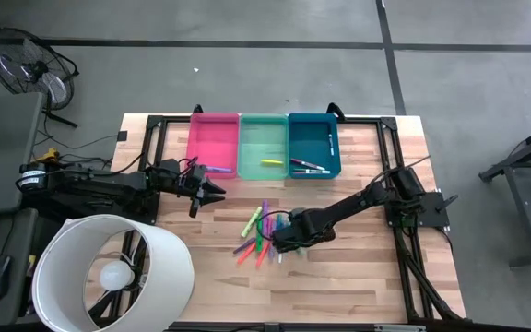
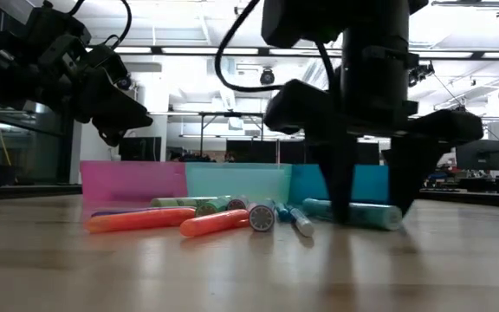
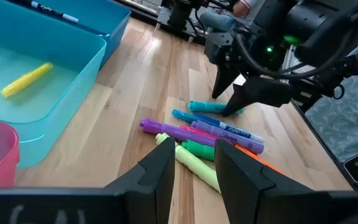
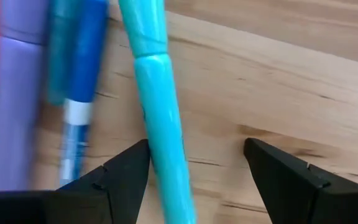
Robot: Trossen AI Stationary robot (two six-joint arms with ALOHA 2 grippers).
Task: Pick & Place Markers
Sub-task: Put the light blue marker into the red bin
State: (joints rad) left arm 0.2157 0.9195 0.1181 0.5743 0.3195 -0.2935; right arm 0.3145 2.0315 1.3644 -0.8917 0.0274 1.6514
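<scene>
The right gripper (image 4: 194, 165) is spread open low over the teal marker (image 4: 160, 106) at the pile's edge, so it should be centred between the fingers before they're squeezed shut.

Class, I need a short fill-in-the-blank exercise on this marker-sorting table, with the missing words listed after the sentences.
1. The green bin in the middle holds one ______ marker.
2. The right gripper stands with open fingers either side of a ______ marker on the table.
3. The loose pile of markers lies on the table, ______ the bins.
4. The left gripper hangs beside the ______ bin.

Missing words: yellow; teal; outside; pink
</scene>
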